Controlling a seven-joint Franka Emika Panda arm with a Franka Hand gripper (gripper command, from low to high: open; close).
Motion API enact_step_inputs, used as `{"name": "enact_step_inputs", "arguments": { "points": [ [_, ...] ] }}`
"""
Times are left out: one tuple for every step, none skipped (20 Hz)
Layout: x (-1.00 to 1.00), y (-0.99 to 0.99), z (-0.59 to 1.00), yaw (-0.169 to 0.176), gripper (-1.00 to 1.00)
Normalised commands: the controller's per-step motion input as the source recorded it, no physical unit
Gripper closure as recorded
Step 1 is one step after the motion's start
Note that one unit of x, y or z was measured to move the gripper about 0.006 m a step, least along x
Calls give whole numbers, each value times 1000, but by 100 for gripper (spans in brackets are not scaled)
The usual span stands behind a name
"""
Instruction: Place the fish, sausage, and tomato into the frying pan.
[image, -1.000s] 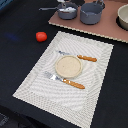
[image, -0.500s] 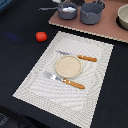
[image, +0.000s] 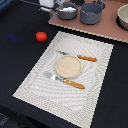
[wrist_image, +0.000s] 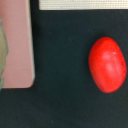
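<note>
The red tomato (image: 41, 36) lies on the dark table, to the exterior view's left of the placemat. It fills much of the wrist view (wrist_image: 107, 64), with no fingers showing there. The dark grey frying pan (image: 67, 11) stands on the pink board at the back, its thin handle pointing to the exterior view's left. A whitish thing (image: 69, 8) lies in the pan; it may be the fish. The sausage is not visible. The gripper (image: 48, 5) is a white shape at the top edge beside the pan, above and behind the tomato. I cannot tell how its jaws stand.
A deeper grey pot (image: 92, 13) stands next to the pan on the pink board (image: 100, 31), which also shows in the wrist view (wrist_image: 17, 45). A cream-coloured bowl (image: 123, 16) is at the far right. The striped placemat (image: 35, 82) holds a tan plate (image: 67, 66), fork (image: 63, 80) and knife (image: 79, 56).
</note>
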Motion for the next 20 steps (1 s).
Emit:
{"name": "enact_step_inputs", "arguments": {
  "points": [
    [-660,-406,-220,5,-100],
    [-700,-254,-251,3,-100],
    [-691,-151,-260,7,-100],
    [-700,-146,-269,14,-100],
    [-714,-189,-266,23,-100],
    [-749,-163,-260,46,-100],
    [-683,-109,-217,80,-100],
    [-634,-77,-214,109,-100],
    [-634,-137,-240,132,-100],
    [-554,-169,-257,151,-100],
    [-489,-203,-243,161,-100],
    [-431,-263,-211,160,-100],
    [-389,-309,-171,160,-100],
    [-329,-323,-151,172,-100],
    [-317,-300,-129,172,-100],
    [-277,-291,-100,163,-100],
    [-194,-291,-94,140,-100],
    [-123,-269,-117,118,-100],
    [-89,-280,-197,110,-100],
    [-117,-283,-291,107,-100]
  ]
}}
